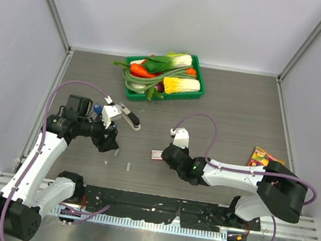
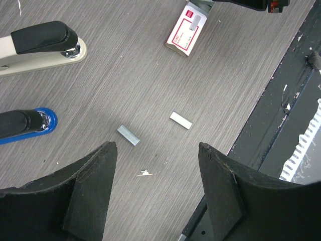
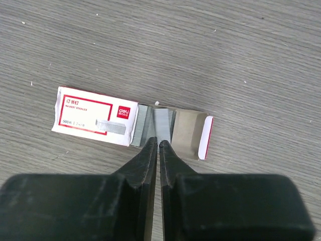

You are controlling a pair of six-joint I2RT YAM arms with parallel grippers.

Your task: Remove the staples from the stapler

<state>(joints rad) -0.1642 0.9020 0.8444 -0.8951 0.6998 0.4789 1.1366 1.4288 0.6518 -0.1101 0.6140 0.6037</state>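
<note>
Step in hand: two staple strips lie loose on the table, so the unloading looks largely done. The work now seems to be at the staple box.
Staples: both strips lie flat and apart from each other, at 12 o'clock of the left gripper and touching neither finger.
Staplers: the cream stapler is at 10 o'clock of that gripper and the blue stapler at 9 o'clock. Both lie on the table, and which one gave up the strips I cannot tell.
Left gripper: jaws spread wide, holding nothing, hovering over the strips.
Right gripper: jaws drawn almost together with only a hairline slit, tips at the 6 o'clock edge of the box's inner drawer. Whether a strip is nipped there I cannot tell.
Staple box: red-and-white sleeve, with the drawer pulled out toward 3 o'clock in the right wrist view. A grey block of boxed staples sits at the sleeve end with a lighter strip beside it at the fingertips, and only the 3 o'clock end of the drawer is bare.
Green tray: at 12 o'clock on the table, heaped with vegetables.
Next move: probably a low, square pinch by the left gripper on one thin, flat strip, which could easily slide away.
</note>
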